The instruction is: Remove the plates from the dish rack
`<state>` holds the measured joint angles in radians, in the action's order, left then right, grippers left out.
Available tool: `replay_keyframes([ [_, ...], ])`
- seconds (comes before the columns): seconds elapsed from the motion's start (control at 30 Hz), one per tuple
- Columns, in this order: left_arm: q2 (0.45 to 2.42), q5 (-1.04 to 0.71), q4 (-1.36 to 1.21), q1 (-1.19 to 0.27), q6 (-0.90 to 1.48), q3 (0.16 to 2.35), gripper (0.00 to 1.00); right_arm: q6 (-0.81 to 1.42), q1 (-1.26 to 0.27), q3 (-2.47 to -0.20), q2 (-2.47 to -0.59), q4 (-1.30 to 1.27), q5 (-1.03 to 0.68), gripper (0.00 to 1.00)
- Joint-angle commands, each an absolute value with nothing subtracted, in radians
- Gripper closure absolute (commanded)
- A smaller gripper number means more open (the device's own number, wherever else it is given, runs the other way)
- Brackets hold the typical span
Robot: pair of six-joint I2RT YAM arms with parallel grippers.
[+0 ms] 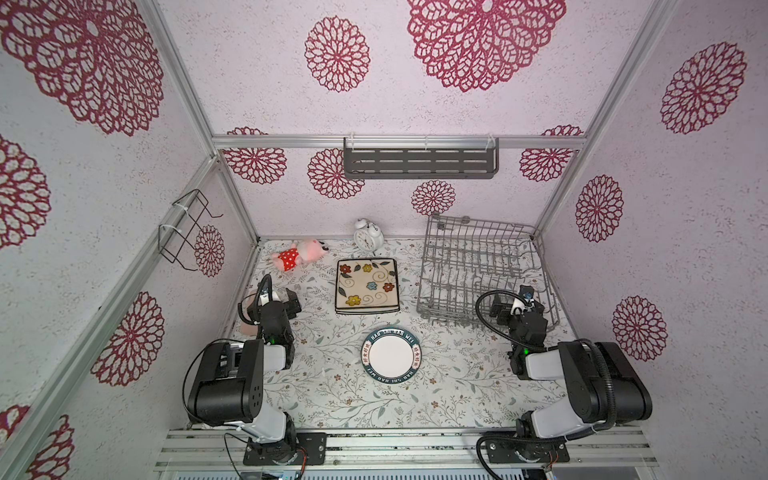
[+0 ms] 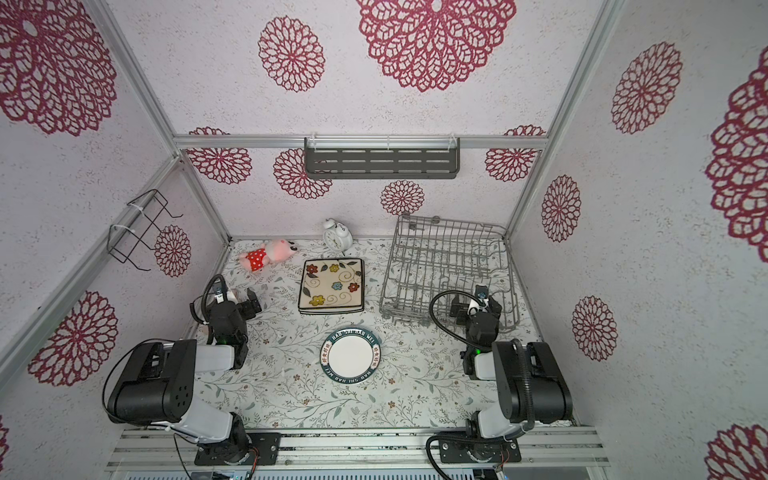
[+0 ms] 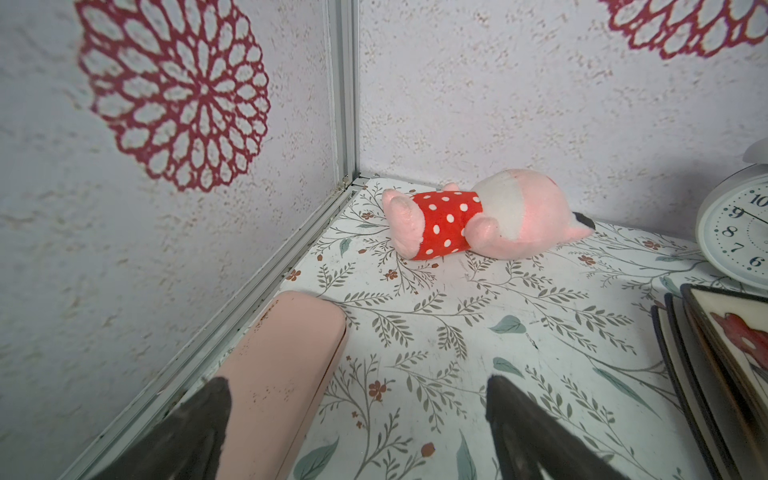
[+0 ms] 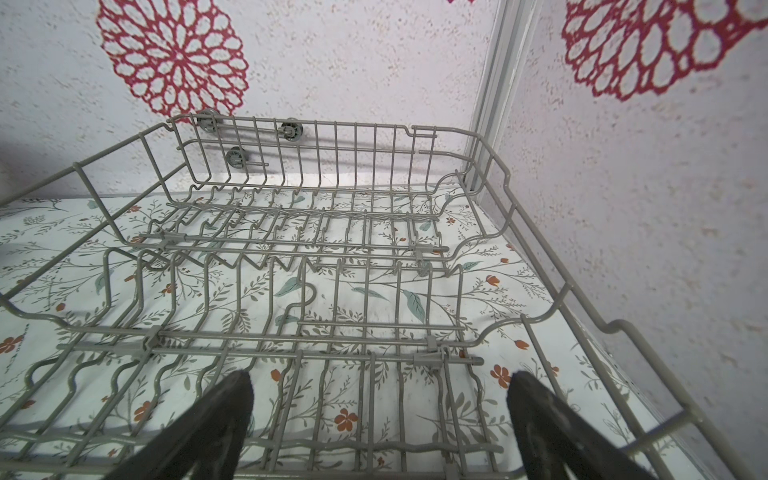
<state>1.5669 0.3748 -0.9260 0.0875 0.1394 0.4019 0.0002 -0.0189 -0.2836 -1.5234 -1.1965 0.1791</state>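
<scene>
You have the dish rack [image 1: 478, 266] standing open side up in the back right corner of the worktop [image 1: 457, 386]; its wheeled end wall faces the back wall, and its longer sides look to run from there toward the arm bases, turned slightly off square; the rows of prongs run across it. The plates lie outside it, flat and face up: a stack of square flowered plates [image 1: 365, 284] left of the rack, edges nearly parallel to the back wall; a round plate [image 1: 390, 355] with a lettered rim in front of that stack, mid-worktop. Your right pincer [image 4: 380, 376] hangs over the rack's near end, pointing along it toward the back wall, released, nothing between its fingers. Your left pincer [image 3: 357, 382] is likewise released, low by the left wall, aimed at the back left corner; a pink case [image 3: 282, 365] lies just beside one finger; a plush toy [image 3: 478, 216] lies farther on.
</scene>
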Motion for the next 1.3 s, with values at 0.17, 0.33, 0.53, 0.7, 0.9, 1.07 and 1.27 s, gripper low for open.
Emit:
replay_keyframes([
  [0.17, 1.567, 0.379, -1.124, 0.077, 0.137, 0.31, 0.03, -0.012, -0.021, -0.185, -1.524, -1.322, 0.104, 0.01],
  [0.33, 1.557, 0.371, -1.198, 0.054, 0.101, 0.27, 0.03, 0.02, -0.023, -0.025, -1.517, -1.619, 0.204, 0.01],
  [0.53, 1.583, 0.376, -1.196, 0.04, 0.084, 0.286, 0.03, 0.023, -0.023, -0.069, -1.531, -1.553, 0.212, 0.01],
  [0.7, 1.577, 0.394, -1.099, 0.038, 0.087, 0.333, 0.03, 0.023, -0.021, -0.177, -1.537, -1.353, 0.215, 0.01],
  [0.9, 1.569, 0.385, -0.96, 0.064, 0.12, 0.396, 0.03, 0.02, -0.021, -0.263, -1.536, -1.182, 0.196, 0.01],
  [1.07, 1.568, 0.382, -0.96, 0.064, 0.121, 0.396, 0.03, 0.02, -0.021, -0.264, -1.536, -1.182, 0.196, 0.01],
  [1.27, 1.573, 0.341, -0.909, 0.087, 0.136, 0.422, 0.03, 0.021, -0.021, -0.264, -1.535, -1.181, 0.195, 0.01],
])
